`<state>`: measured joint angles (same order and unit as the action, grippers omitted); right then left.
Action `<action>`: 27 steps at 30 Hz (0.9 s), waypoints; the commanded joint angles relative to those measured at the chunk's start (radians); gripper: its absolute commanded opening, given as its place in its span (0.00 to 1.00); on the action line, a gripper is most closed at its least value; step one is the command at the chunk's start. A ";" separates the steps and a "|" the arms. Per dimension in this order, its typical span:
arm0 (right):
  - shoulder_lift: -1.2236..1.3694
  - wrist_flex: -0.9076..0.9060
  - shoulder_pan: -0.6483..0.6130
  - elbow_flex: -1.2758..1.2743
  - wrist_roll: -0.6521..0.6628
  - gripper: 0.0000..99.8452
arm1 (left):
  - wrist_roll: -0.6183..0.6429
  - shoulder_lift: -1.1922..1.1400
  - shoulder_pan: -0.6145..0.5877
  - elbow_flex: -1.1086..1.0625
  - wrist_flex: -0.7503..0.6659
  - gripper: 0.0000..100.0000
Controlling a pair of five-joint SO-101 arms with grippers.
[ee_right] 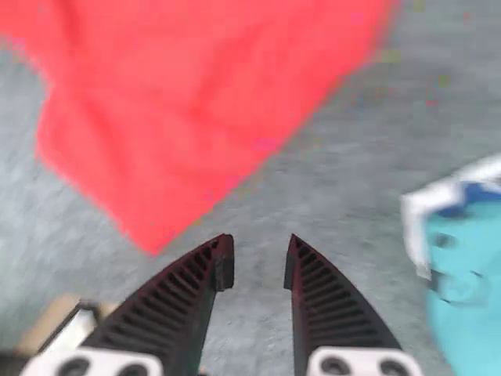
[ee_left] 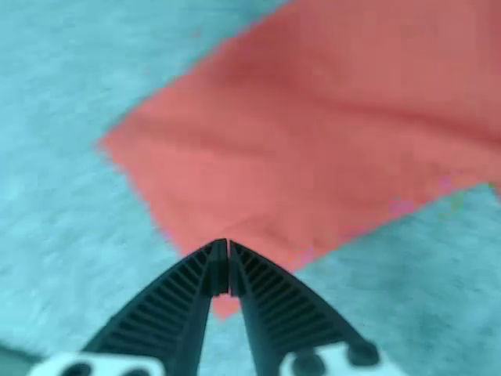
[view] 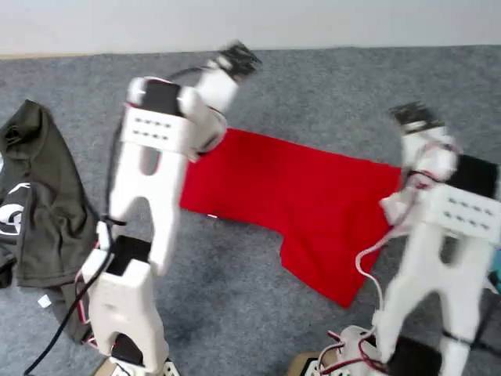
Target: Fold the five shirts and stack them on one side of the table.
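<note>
A red shirt (view: 290,196) lies folded in half lengthwise across the middle of the grey table. The left arm (view: 156,157) stands over its left end. My left gripper (ee_left: 227,252) hovers above a corner of the red shirt (ee_left: 313,133), fingertips pressed together with no cloth pinched between them. The right arm (view: 446,227) stands at the shirt's right end. My right gripper (ee_right: 258,262) is open by a narrow gap over bare table just off the red shirt's (ee_right: 196,102) edge.
A dark olive shirt (view: 47,196) with a white print lies crumpled at the left side of the table. A light blue and white cloth (ee_right: 462,290) sits at the right edge (view: 495,278). Grey table (view: 235,298) lies bare in front between the arm bases.
</note>
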<state>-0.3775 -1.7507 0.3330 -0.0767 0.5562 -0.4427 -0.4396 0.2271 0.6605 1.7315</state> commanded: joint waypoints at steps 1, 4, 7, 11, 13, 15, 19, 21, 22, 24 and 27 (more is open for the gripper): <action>-0.124 -0.041 0.074 0.100 -0.009 0.11 | 0.009 0.061 0.112 -0.047 0.020 0.00; -0.220 -0.041 0.108 0.098 -0.011 0.11 | 0.009 0.061 0.204 -0.088 -0.006 0.00; -0.306 -0.039 0.163 0.098 -0.011 0.11 | 0.009 0.060 0.290 -0.137 -0.058 0.00; -0.383 -0.038 0.246 0.098 -0.011 0.11 | 0.011 0.060 0.410 -0.278 -0.152 0.00; -0.407 -0.038 0.288 0.098 -0.011 0.11 | 0.011 0.060 0.460 -0.332 -0.180 0.00; -0.415 -0.039 0.321 0.098 -0.011 0.11 | 0.011 0.060 0.506 -0.372 -0.199 0.00; -0.424 -0.039 0.377 0.098 -0.011 0.11 | 0.008 0.060 0.575 -0.456 -0.301 0.00; -0.424 -0.041 0.401 0.098 -0.011 0.11 | 0.003 0.060 0.594 -0.509 -0.364 0.00; -0.424 -0.041 0.415 0.098 -0.011 0.11 | -0.009 0.060 0.605 -0.530 -0.385 0.00; -0.424 -0.042 0.444 0.098 -0.011 0.11 | -0.048 0.060 0.638 -0.561 -0.397 0.01; -0.424 -0.042 0.489 0.098 -0.011 0.11 | -0.057 0.061 0.678 -0.579 -0.396 0.06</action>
<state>-0.7856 -1.7538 0.7779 -0.0292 0.5547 -0.4841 -0.4396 0.8684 0.0852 1.3541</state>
